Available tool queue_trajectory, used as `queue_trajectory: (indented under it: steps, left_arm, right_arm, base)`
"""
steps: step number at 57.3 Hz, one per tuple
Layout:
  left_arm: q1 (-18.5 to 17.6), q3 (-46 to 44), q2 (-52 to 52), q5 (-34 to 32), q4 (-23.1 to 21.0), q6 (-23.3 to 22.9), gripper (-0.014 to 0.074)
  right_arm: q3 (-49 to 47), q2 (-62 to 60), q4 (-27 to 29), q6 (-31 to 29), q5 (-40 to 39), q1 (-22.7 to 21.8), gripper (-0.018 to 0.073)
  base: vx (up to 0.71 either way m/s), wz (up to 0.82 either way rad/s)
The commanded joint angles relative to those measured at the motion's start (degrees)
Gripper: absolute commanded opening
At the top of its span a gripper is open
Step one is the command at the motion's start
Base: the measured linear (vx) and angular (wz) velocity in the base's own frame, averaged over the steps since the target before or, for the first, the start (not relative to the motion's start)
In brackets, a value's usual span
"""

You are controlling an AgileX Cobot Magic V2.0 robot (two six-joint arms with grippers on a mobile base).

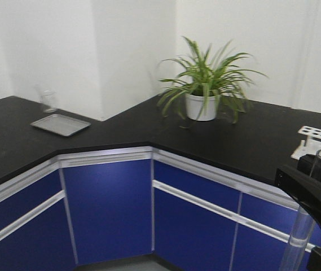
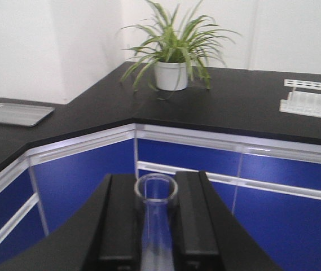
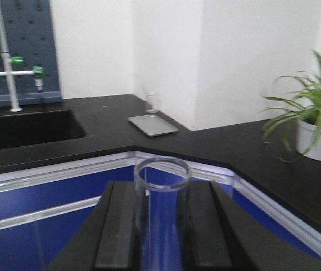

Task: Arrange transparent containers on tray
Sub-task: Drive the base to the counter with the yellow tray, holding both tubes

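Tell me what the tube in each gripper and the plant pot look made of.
The slimmer tube in the left gripper and the wider tube in the right gripper: clear, glossy, glass or hard plastic; the blue cabinets show through. The plant pot: smooth white, likely glazed ceramic or plastic.

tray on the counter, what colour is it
Silver-grey, not a bright colour; the tray shows best in the right wrist view.

2 clear tubes (image 2: pixel 155 237) (image 3: pixel 161 226), 1 potted plant (image 1: pixel 205 84), 1 grey tray (image 1: pixel 60 125), 1 white rack (image 1: pixel 318 134), 1 beaker (image 1: pixel 48 101), 1 sink (image 3: pixel 25 127)
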Motion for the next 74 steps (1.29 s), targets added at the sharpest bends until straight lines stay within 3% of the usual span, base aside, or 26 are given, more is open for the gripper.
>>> queue_trajectory:
  steps: [1, 36, 74]
  left_arm:
    - [-0.35, -1.60, 0.08, -5.16, -0.40, -0.13, -0.0006]
    - [-0.35, -1.60, 0.08, -5.16, -0.40, -0.13, -0.0006]
    - [-0.35, -1.60, 0.08, -5.16, -0.40, -0.13, -0.0006]
  right_arm:
    - [-1.87, -0.23, -0.29, 0.06, -4.68, -0.06, -0.0011]
    - [-1.87, -0.23, -0.29, 0.06, -4.68, -0.06, -0.0011]
    - [-1.87, -0.23, -0.29, 0.06, -4.68, -0.06, -0.0011]
  base:
    - [-0.25, 0.46]
    - [-0.20, 0.49]
    - [-0.01, 0.82]
